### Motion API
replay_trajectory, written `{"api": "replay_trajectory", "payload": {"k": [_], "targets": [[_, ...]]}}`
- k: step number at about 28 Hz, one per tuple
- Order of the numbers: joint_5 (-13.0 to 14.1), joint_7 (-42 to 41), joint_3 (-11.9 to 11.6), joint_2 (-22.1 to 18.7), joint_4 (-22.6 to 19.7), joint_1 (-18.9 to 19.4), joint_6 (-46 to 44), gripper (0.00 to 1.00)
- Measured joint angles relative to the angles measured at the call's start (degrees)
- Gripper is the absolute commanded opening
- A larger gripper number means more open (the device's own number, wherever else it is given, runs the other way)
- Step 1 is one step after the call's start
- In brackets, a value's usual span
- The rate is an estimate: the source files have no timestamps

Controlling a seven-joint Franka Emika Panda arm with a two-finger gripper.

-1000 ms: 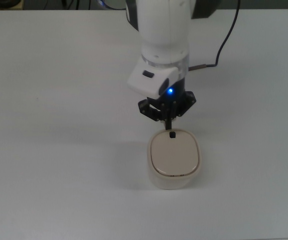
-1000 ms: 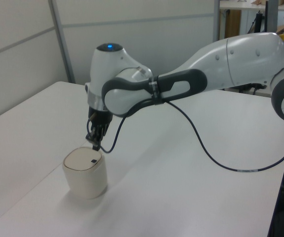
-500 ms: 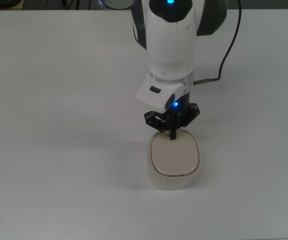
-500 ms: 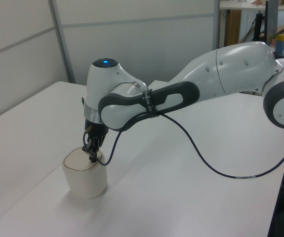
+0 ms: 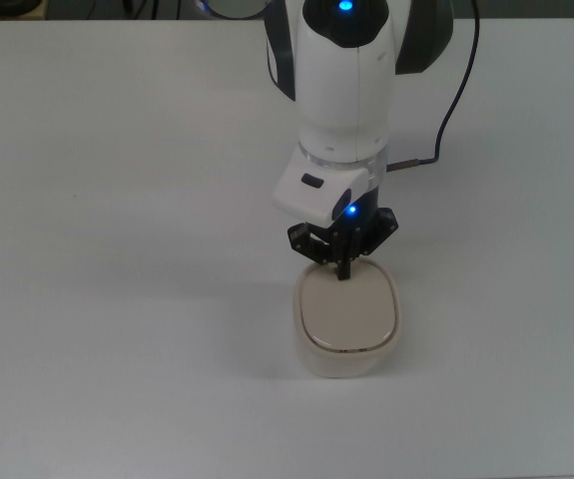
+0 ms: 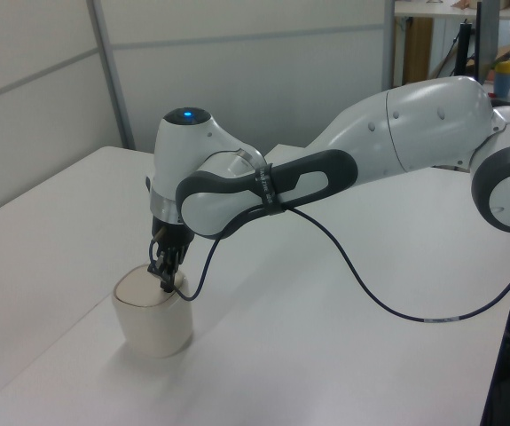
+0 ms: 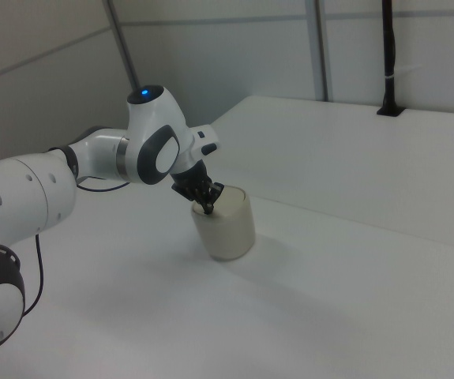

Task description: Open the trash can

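The cream-white trash can (image 5: 347,347) (image 6: 153,327) (image 7: 226,229) stands on the white table, its beige lid (image 5: 347,311) lying flat and closed. My gripper (image 5: 343,272) (image 6: 167,286) (image 7: 208,209) points straight down with its fingers shut together into one black tip. That tip rests on the lid's edge nearest the arm, right where the small black button sits, so the button is hidden under it. Nothing is held between the fingers.
A black cable (image 5: 453,90) runs from my wrist across the table toward the top view's upper right. In the right view a black post (image 7: 388,55) stands at the table's far edge. A wall panel lies behind the table in the left view.
My gripper came down and moved over the lid's edge, covering the black button that showed a second ago. Over the last half second it has barely moved. The lid stays closed.
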Motion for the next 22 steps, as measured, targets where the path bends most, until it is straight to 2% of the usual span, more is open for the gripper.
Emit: {"api": "replay_trajectory", "payload": {"k": [7,15,22], "targets": [[0.83,0.73,-0.03,-1.17,1.12,-0.47,0.00,0.00],[2.81,0.73,-0.23,-6.61,1.36,-1.71,-3.05,0.00],[3.55,0.73,-0.29,-11.37,1.36,-3.03,-10.07,0.00]]}}
